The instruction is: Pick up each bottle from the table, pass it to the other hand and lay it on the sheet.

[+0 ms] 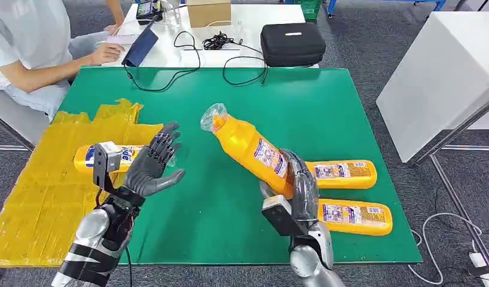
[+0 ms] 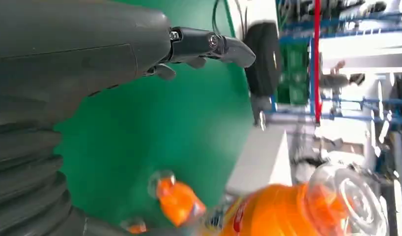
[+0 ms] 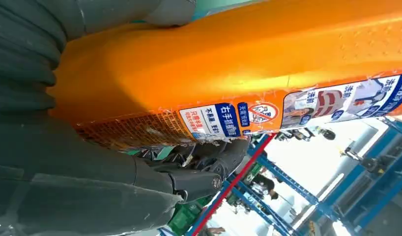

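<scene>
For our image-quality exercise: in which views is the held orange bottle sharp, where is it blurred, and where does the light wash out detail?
Head view: the held orange bottle in the right hand is sharp, under even light. Left wrist view: the same bottle is soft and out of focus near the lens, and the bright background is overexposed. Right wrist view: the bottle's label is readable, but the background behind it is washed out.

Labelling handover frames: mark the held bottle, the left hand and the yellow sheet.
held bottle (image 1: 254,149), head view, orange body.
left hand (image 1: 152,164), head view, palm.
yellow sheet (image 1: 45,185), head view, bare middle.
</scene>
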